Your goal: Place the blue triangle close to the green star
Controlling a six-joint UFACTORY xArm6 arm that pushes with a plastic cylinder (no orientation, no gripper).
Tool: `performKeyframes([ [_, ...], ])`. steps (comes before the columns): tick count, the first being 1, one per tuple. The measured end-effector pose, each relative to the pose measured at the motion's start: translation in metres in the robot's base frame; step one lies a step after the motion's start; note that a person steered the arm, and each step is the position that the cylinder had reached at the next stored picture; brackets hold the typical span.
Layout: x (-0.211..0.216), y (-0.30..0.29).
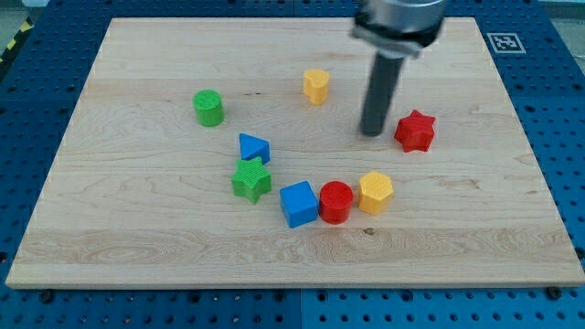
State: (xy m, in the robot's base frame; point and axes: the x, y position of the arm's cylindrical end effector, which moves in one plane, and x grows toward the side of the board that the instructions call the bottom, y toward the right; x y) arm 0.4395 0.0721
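The blue triangle (253, 147) lies near the board's middle, touching or almost touching the green star (250, 179) just below it. My tip (372, 132) stands on the board well to the right of both, just left of the red star (415, 131). It touches no block.
A green cylinder (208, 108) sits at the upper left. A yellow block (316, 86) sits left of the rod. A blue cube (299, 203), a red cylinder (335, 202) and a yellow hexagon (376, 193) form a row below. The wooden board (137, 247) lies on a blue pegboard.
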Motion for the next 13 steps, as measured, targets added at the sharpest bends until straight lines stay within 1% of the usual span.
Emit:
performKeyframes([
  [1,0.034,-0.077],
  [2,0.039,-0.134],
  [5,0.039,-0.163],
  [6,0.039,-0.134],
  [7,0.015,-0.111],
  [8,-0.005,-0.125],
  [9,-0.005,-0.164],
  [10,-0.005,-0.187],
  [11,0.001,-0.188],
  [12,0.018,-0.188],
  [13,0.021,-0.196],
])
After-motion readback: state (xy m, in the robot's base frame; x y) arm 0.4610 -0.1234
